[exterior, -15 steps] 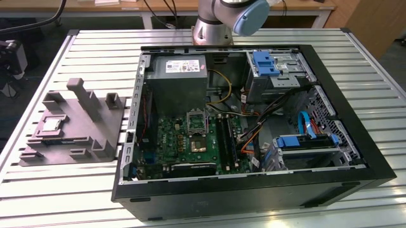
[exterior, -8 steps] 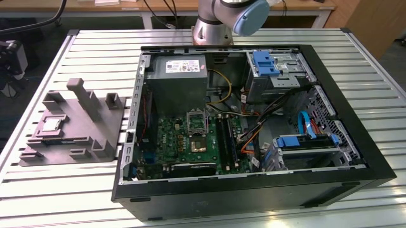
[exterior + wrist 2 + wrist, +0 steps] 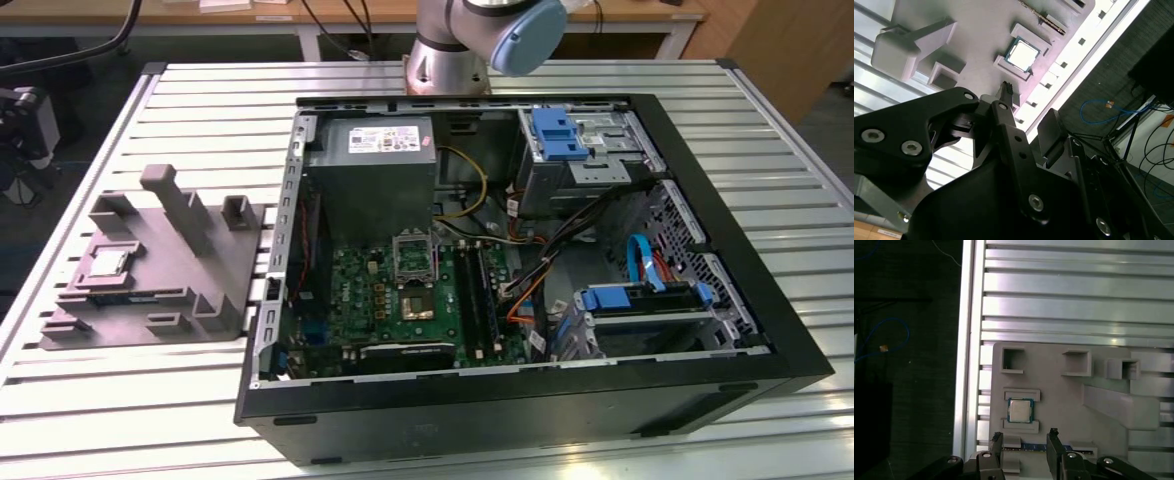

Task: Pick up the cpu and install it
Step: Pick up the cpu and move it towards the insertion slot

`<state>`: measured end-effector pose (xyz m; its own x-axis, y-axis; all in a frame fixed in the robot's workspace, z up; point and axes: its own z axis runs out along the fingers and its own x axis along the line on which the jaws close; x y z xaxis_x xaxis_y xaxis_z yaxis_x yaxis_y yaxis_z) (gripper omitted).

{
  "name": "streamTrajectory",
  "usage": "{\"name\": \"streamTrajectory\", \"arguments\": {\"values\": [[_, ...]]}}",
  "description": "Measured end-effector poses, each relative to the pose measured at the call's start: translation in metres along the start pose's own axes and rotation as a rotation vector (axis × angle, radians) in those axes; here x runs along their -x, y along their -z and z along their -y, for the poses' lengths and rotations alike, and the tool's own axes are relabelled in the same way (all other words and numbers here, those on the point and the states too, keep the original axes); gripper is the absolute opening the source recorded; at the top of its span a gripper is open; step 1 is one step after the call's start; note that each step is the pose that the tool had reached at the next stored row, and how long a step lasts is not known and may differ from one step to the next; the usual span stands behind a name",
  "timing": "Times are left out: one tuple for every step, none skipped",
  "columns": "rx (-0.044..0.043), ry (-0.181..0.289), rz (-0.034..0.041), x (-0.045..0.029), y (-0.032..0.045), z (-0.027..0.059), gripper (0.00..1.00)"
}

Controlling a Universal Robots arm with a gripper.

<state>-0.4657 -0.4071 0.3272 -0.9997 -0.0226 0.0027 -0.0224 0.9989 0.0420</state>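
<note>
The cpu [image 3: 107, 263], a small square chip with a silvery top, lies flat in a recess of the grey moulded tray [image 3: 80, 335] on the exterior view's left. Both wrist views look down on it: cpu [image 3: 1020, 410] and cpu [image 3: 1022, 54]. My gripper [image 3: 1025, 435] hangs above the tray's edge, a short way off the chip. Its black fingers [image 3: 1054, 434] stand apart and open, with nothing between them. The second wrist view has the gripper [image 3: 1029, 107] well above the tray [image 3: 979, 35]. The open computer case [image 3: 534, 400] lies on the table with its motherboard [image 3: 400, 300] exposed.
The tray carries upright posts [image 3: 180, 205] and several empty pockets [image 3: 1013, 360]. Inside the case are a power supply [image 3: 380, 150], drive cages [image 3: 587, 150] and loose cables [image 3: 561, 240]. The arm's base [image 3: 447, 65] stands behind the case. The slatted table's edge [image 3: 970, 340] runs close beside the tray.
</note>
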Motion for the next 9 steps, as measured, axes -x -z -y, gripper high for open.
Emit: {"name": "streamTrajectory", "arguments": {"values": [[0.0, 0.0, 0.0, 0.0, -0.0003, 0.0, 0.47], [0.0, 0.0, 0.0, 0.0, -0.0005, 0.0, 0.47], [0.0, 0.0, 0.0, 0.0, -0.0006, 0.0, 0.47], [-0.0001, 0.0, -0.0001, 0.0, -0.0007, 0.0, 0.47], [-0.0001, 0.0, -0.0001, 0.0, -0.0009, 0.0, 0.47], [0.0, 0.0, 0.0001, 0.0, -0.0011, 0.0, 0.47], [0.0, 0.0, 0.0, 0.0, -0.0012, 0.0001, 0.47], [-0.0001, 0.0, -0.0002, 0.0, -0.0012, 0.0, 0.47], [0.0, 0.0, -0.0001, 0.0, -0.0013, 0.0001, 0.47]]}}
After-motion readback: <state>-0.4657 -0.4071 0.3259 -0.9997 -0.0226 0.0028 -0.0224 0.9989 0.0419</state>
